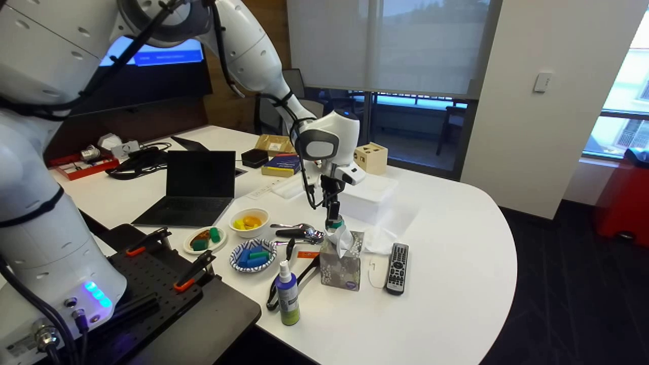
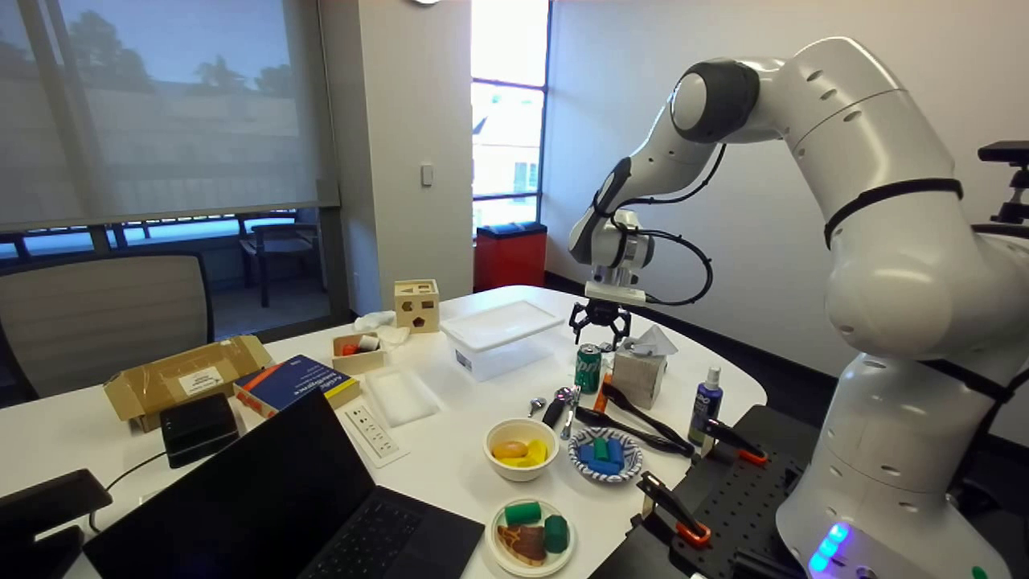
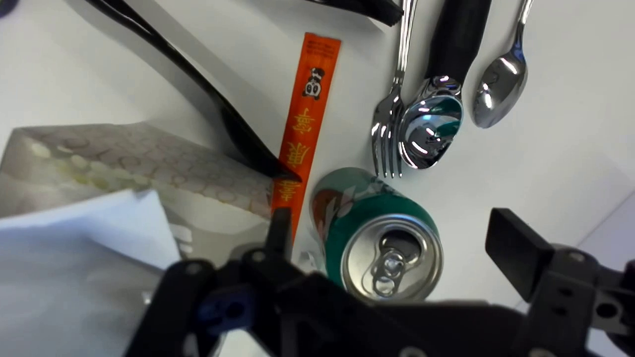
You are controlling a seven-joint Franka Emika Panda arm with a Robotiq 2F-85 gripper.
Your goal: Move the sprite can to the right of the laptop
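Just below the tool – 2 fingers spread apart – stands 1 sprite can; the tabletop carries 1 laptop, 1 tissue box, 1 remote.

The white bench, rounded at one end, carries a laptop, a white bowl, a patterned bowl and a plate. The sprite can stands upright just beside a tissue box, with an orange packet, a fork, a scoop and a spoon lying near. Also recorded: a spray bottle, a remote control and a lidded plastic container.
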